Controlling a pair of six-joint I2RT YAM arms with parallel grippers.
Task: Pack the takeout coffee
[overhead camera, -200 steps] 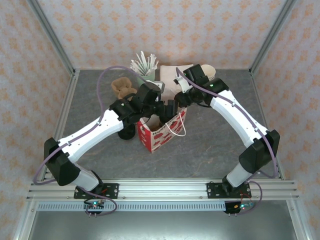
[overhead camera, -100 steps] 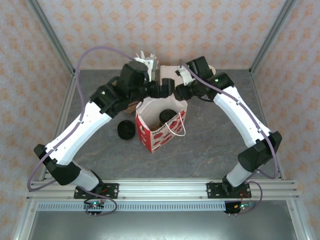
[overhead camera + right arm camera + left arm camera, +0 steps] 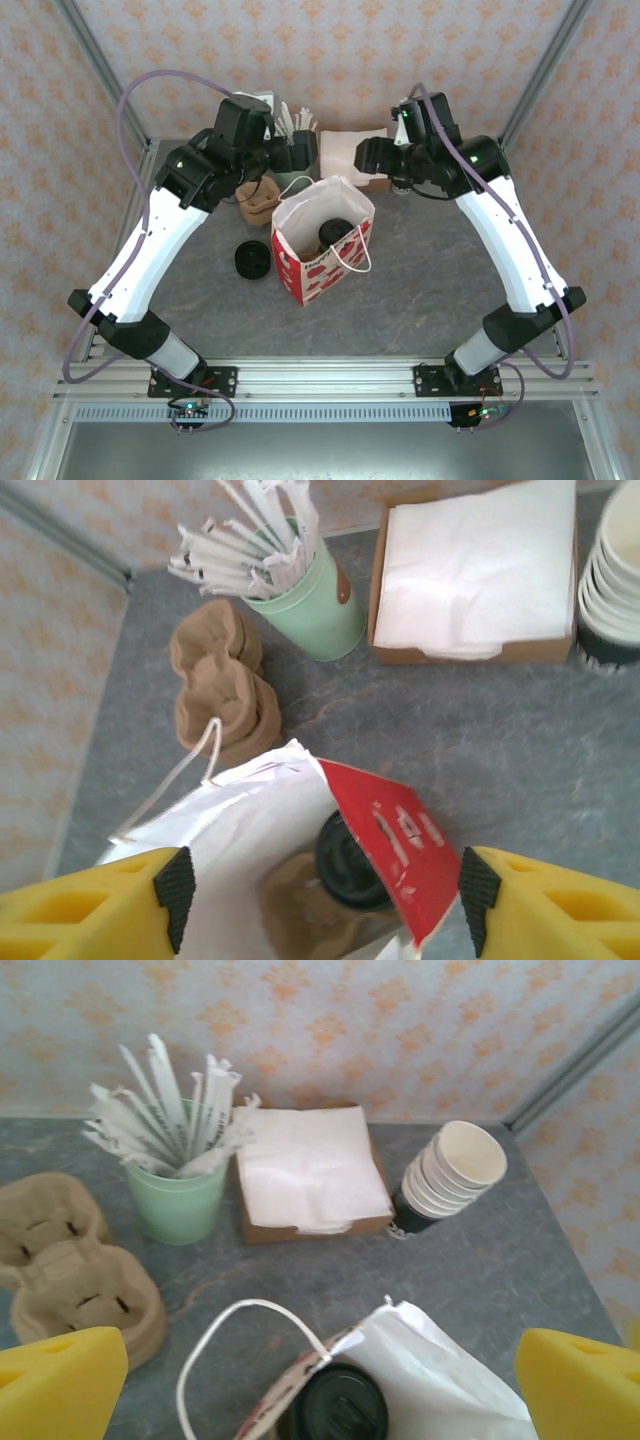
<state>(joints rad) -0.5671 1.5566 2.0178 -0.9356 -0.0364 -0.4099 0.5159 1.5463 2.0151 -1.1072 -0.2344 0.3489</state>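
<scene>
As we start at the left of the table, the left gripper hangs raised behind the bag's left corner. Its yellow fingers are spread wide and hold nothing. Below it, a round black disc lies flat on the table just left of the bag. Behind that sit brown pulp cup carriers. A pale green cup of white sticks stands upright beside the carriers, toward the back wall.

At the centre we find the paper bag, red-patterned outside and white inside. It stands upright with its mouth open and its white cord handles loose. The takeout coffee sits down inside the bag with its black lid facing up. A brown shape beside it in the bag is one we cannot identify.

Behind the bag, a cardboard tray of white napkins rests on the table. To its right is a tilted stack of cream-rimmed cups. The right gripper hovers over that back area. Its yellow fingers are likewise parted wide and empty.
</scene>
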